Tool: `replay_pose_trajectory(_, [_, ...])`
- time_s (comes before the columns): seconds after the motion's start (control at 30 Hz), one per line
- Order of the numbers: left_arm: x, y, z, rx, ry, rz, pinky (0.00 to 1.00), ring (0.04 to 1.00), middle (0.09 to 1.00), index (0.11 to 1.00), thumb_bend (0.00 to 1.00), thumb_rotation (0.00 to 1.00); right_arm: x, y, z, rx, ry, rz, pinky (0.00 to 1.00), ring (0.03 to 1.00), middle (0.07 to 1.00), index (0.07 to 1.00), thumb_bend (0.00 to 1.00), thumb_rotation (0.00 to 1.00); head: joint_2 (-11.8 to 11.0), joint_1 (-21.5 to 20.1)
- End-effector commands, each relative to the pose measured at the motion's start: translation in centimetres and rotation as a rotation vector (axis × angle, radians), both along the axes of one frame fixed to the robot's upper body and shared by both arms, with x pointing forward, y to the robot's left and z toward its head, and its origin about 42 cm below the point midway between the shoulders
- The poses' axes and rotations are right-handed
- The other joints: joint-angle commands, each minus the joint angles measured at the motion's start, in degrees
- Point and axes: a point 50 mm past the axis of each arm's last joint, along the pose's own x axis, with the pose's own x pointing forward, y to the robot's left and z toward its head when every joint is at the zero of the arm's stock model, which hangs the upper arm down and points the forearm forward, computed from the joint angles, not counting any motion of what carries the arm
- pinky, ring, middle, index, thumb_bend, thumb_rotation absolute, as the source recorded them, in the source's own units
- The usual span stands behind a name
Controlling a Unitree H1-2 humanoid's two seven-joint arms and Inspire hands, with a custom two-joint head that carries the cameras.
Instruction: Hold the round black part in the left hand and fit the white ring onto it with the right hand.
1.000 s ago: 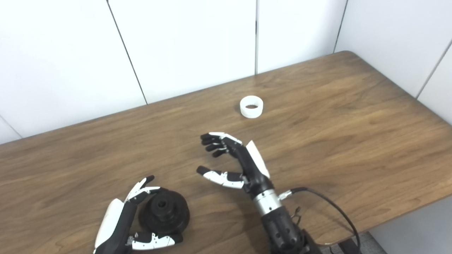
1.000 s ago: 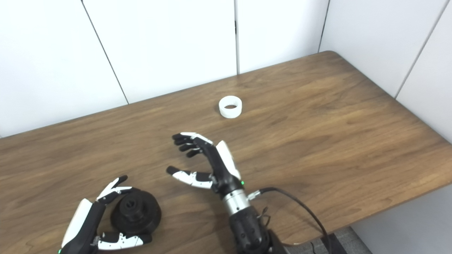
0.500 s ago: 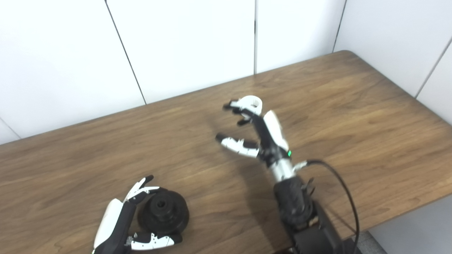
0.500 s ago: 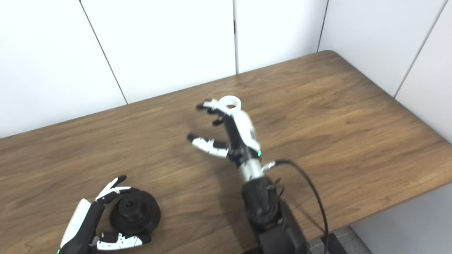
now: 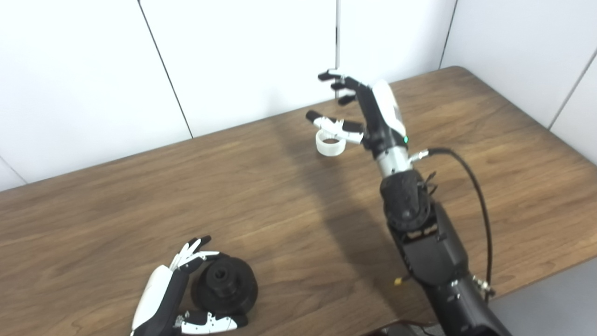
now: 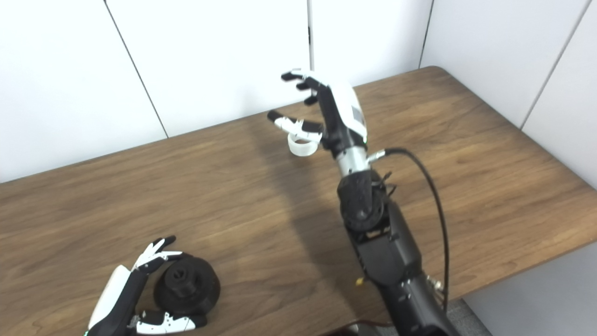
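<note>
The round black part [image 5: 224, 286] lies on the wooden table [image 5: 489, 154] near its front left edge. My left hand [image 5: 172, 298] cups it, fingers on its far left side and thumb at its front; the fingers look curled around it. The white ring [image 5: 330, 144] sits on the table near the back. My right hand [image 5: 361, 109] is open and raised above the ring, its thumb crossing over the ring's top edge, fingers spread toward the wall. The ring also shows in the right eye view [image 6: 302, 146].
A black cable [image 5: 475, 186] loops from my right wrist down along the forearm. White wall panels [image 5: 233, 60] stand directly behind the table's back edge. The table's right corner [image 5: 459, 70] is rounded.
My right arm has reached forward from the table's middle to above the white ring, hand staying open. The left hand and black part have moved slightly to the right together; the camera shifted slightly.
</note>
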Motion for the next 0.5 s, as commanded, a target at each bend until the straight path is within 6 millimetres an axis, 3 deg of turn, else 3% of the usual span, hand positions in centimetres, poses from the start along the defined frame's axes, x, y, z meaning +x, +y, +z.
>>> replay_pose_trajectory(0.0, [0.4, -0.1, 0.2, 0.05, -0.028, -0.009, 1.0, 1.0, 0.952, 0.583, 0.94, 0.21, 1.0, -0.2, 2.7, -0.025, -0.068, 0.002, 0.58, 0.738, 0.815, 0.723, 0.63, 0.31, 0.0, -0.1])
replay_pose_trajectory(0.17, [0.4, -0.3, 0.1, 0.1, -0.047, -0.014, 1.0, 1.0, 0.955, 0.588, 0.95, 0.21, 2.1, -1.0, 3.3, -0.071, -0.038, 0.001, 0.57, 0.722, 0.798, 0.721, 0.64, 0.25, -0.5, 0.4])
replay_pose_trajectory(0.47, [0.4, -0.6, 0.0, 0.122, -0.047, -0.017, 1.0, 1.0, 0.96, 0.592, 0.96, 0.19, 4.3, -2.6, 3.9, -0.167, 0.044, -0.013, 0.5, 0.671, 0.771, 0.72, 0.66, 0.23, -0.7, 1.0])
